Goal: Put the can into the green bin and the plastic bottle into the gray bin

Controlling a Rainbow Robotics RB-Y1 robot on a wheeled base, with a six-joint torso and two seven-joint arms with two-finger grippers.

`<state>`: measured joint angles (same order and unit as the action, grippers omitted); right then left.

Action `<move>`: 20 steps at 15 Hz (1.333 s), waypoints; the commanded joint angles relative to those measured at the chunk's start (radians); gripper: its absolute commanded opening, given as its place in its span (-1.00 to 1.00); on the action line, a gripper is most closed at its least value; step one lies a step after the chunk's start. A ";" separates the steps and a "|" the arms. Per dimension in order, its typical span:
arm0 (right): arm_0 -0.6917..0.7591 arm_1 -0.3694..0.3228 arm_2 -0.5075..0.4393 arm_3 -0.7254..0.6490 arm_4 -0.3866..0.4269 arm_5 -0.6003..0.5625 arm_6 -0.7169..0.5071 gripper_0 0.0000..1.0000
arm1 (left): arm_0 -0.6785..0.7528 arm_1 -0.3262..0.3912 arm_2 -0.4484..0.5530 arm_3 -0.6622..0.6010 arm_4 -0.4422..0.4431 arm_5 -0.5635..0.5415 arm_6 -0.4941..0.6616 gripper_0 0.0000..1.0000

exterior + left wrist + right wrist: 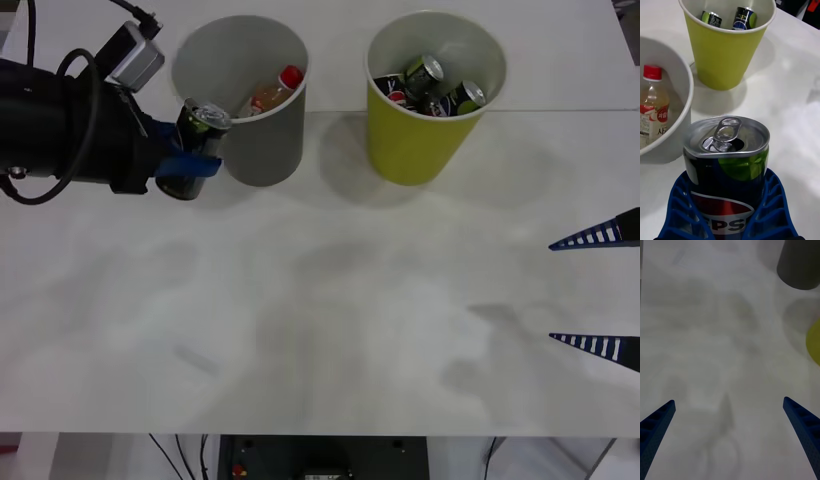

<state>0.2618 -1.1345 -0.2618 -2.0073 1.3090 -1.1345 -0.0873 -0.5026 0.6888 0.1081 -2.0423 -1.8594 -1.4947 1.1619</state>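
So the left gripper (190,160) is sitting at the upper left of the front view with its blue ribbed fingers clamped around a dark Pepsi can (727,168), pull-tab top up, green patch on its side. It's held just beside the gray bin (268,140), and the plastic bottle (272,92) with orange liquid is already lying in there. Looks to me like the carry step: next it has to swing the can past the gray bin over to the green bin (420,145), which already has a few cans in it, and let go above the opening. The right gripper (600,290) is parked at the right edge, fingers wide apart. White table (320,330), slightly smudgy, cables at the bottom edge.
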 commanded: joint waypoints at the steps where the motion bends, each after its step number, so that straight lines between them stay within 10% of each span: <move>1: 0.000 0.000 0.000 0.000 0.000 0.000 0.000 1.00 | -0.088 -0.072 -0.002 0.001 -0.064 -0.076 0.005 -1.00; 14: 0.000 0.000 0.000 0.000 0.000 0.000 0.000 1.00 | -0.642 -0.249 -0.317 0.275 -0.333 -0.076 0.206 -0.99; 20: 0.000 0.000 0.000 0.000 0.000 0.000 0.000 1.00 | -0.810 -0.288 -0.462 0.433 -0.311 -0.076 0.208 -0.99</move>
<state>0.2618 -1.1345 -0.2618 -2.0070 1.3090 -1.1345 -0.0873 -1.2987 0.4101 -0.3449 -1.6242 -2.1728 -1.5712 1.3699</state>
